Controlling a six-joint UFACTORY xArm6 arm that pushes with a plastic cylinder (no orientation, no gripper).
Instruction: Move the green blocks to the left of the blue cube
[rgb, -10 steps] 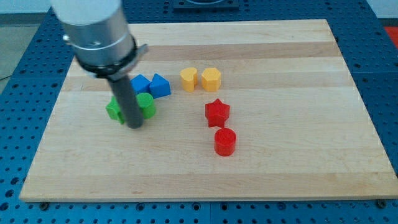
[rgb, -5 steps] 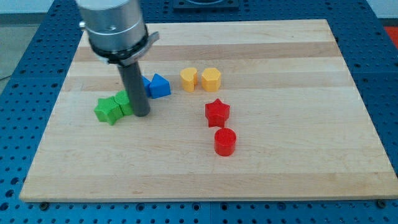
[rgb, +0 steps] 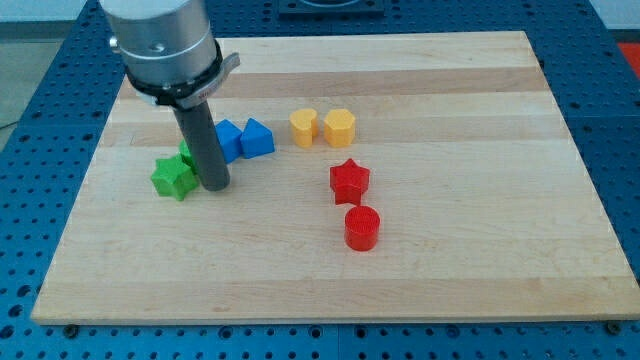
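Observation:
My tip (rgb: 215, 186) rests on the board just right of the green star block (rgb: 172, 178). A second green block (rgb: 187, 154) is mostly hidden behind the rod; only a sliver shows above the star. The blue cube (rgb: 228, 138) sits just up and right of the rod, with a second blue block (rgb: 257, 137) touching its right side. Both green blocks lie to the left of the blue cube, slightly lower in the view.
A yellow heart (rgb: 303, 127) and a yellow hexagonal block (rgb: 339, 127) stand right of the blue blocks. A red star (rgb: 349, 180) and a red cylinder (rgb: 361, 227) sit lower right. The wooden board (rgb: 450, 250) lies on a blue pegboard table.
The rod moved slightly left around the green blocks. The green blocks shifted left; one now hides behind the rod next to the blue cube.

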